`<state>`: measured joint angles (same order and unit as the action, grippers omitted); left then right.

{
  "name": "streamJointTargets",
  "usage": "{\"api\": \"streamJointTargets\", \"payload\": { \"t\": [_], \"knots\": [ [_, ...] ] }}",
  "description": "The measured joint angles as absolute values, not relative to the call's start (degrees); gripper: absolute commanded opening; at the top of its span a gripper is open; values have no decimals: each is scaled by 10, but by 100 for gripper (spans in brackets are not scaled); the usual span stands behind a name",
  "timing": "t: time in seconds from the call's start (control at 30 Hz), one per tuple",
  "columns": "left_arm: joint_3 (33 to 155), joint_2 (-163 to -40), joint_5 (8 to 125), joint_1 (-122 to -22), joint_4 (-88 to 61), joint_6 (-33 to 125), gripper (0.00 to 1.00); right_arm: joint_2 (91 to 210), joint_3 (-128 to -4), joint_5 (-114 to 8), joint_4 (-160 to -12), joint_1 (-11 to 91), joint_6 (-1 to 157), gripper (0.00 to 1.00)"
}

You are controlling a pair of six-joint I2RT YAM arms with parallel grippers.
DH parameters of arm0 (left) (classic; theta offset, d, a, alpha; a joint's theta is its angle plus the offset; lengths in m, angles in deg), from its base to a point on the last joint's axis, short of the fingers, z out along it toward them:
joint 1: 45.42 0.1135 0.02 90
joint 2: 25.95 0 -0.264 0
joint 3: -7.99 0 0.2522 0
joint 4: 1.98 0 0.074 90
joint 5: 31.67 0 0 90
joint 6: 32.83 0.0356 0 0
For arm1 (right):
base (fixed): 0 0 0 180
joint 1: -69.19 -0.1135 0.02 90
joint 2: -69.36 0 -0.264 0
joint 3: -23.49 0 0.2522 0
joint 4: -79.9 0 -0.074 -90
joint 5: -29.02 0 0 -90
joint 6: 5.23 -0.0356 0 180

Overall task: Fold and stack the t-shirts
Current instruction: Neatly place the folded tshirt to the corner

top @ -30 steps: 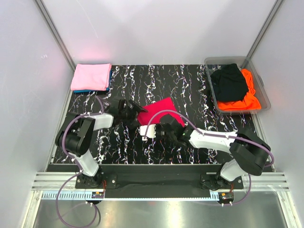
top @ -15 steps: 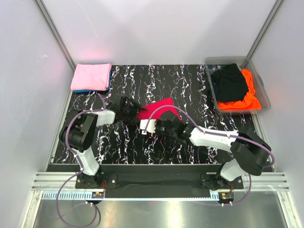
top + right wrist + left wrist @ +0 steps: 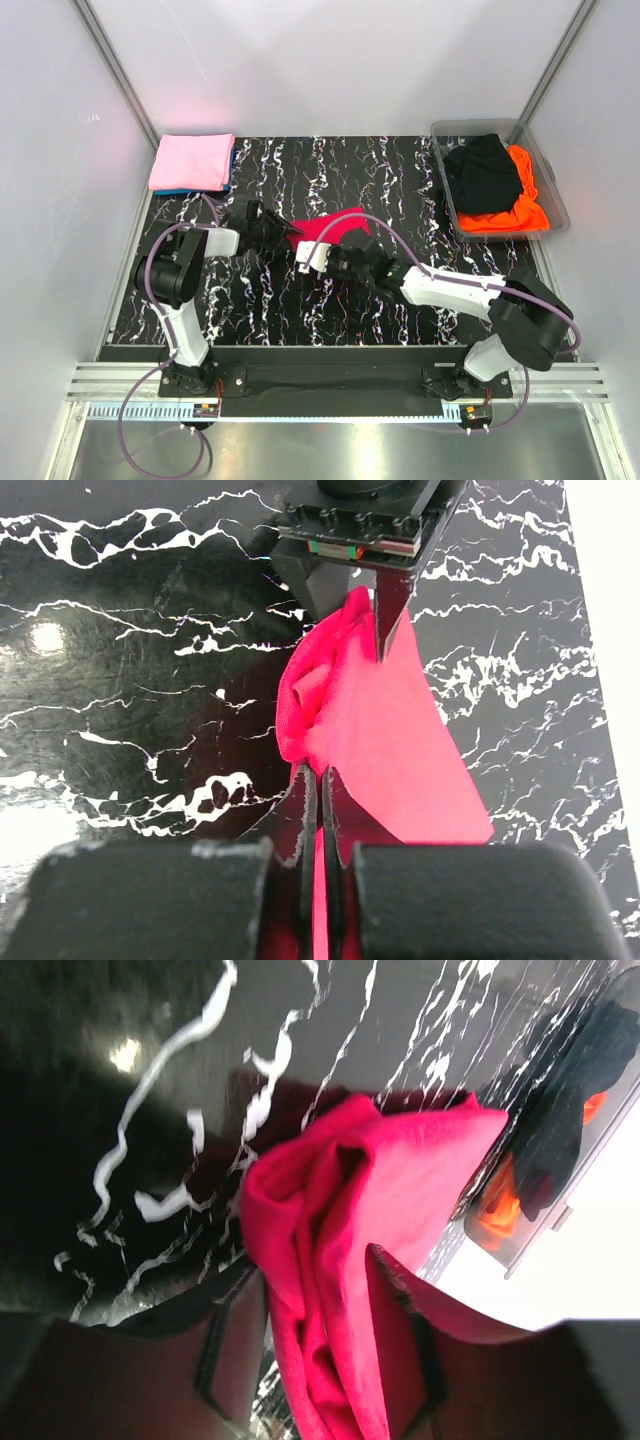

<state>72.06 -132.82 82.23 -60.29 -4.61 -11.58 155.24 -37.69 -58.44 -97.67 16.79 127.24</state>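
Crimson t-shirt (image 3: 340, 224), seen from above on the desk (image 3: 420, 200), is between the closing fingers of the left pincer at nine o'clock and is clamped at six by the right pincer (image 3: 325, 246). Left wrist: bunched folds lie between the closing fingers. Right wrist: a thin edge is pinched. The soft, light cloth is judged best taken at corners.

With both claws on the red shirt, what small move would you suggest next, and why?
Probably lift both together toward the far-left corner once the left claw has closed. The left claw is still closing on, and the right claw pinches, the bunched edge of the red t-shirt, its rest trailing on the table, and the folded pink t-shirt lies there.
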Motion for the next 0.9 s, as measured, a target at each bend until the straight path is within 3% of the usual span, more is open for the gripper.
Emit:
{"api": "streamJointTargets", "payload": {
  "t": [0.07, 0.1, 0.13, 0.17, 0.2, 0.23, 0.3, 0.5, 0.9],
  "knots": [
    [727, -1335, 826, -597, -44, -107, 41, 1552, -377, -584, -977, 168, 1262, 2],
    [731, -1338, 826, -595, -44, -102, 27, 1552, -377, -584, -977, 168, 1257, 4],
    [735, -1341, 826, -593, -45, -98, 20, 1552, -377, -584, -977, 168, 1253, 10],
    [740, -1347, 824, -590, -52, -87, 14, 1552, -377, -584, -977, 168, 1245, 18],
    [747, -1352, 826, -587, -61, -78, 9, 1552, -377, -584, -976, 168, 1235, 38],
    [757, -1358, 832, -583, -70, -70, 0, 1552, -378, -585, -974, 168, 1223, 44],
    [786, -1364, 828, -579, -99, -37, 0, 1552, -384, -588, -966, 168, 1203, 60],
    [946, -1375, 763, -573, -272, 149, 0, 1498, -393, -649, -911, 168, 1141, 80],
    [1235, -1414, 588, -562, -462, 436, 0, 1273, -333, -715, -808, 169, 1039, 84]
  ]
}}
